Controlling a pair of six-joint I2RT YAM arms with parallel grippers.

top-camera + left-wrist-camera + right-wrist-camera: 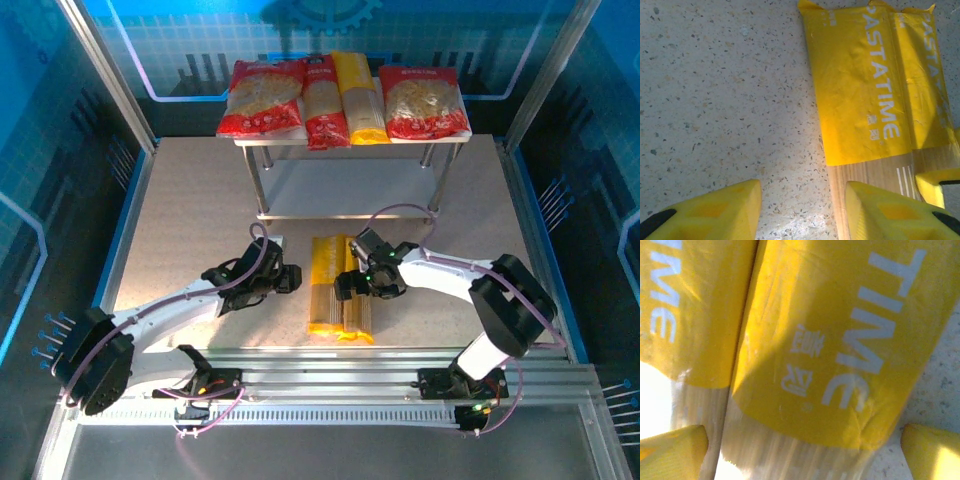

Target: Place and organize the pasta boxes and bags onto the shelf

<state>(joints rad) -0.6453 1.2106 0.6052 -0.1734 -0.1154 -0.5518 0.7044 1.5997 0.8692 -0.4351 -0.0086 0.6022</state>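
Two spaghetti packs [325, 285] before the shelf [345, 195].
We see right end effector [357, 288] wide astride one; left end effector [293, 278] half-open, empty.

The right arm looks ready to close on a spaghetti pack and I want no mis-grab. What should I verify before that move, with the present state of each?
1. Right gripper standing wide apart: ok.
2. Right yellow pack lies between its fingers: ok.
3. Its finger clears the left yellow pack beside it: cannot tell, it sits near the seam.
4. Left gripper open and holding nothing: ok.
5. Left gripper off the packs: ok, it hovers to the left of the left yellow pack.
6. Room on the shelf: top board carries four packs across; lower board looks free: ok.
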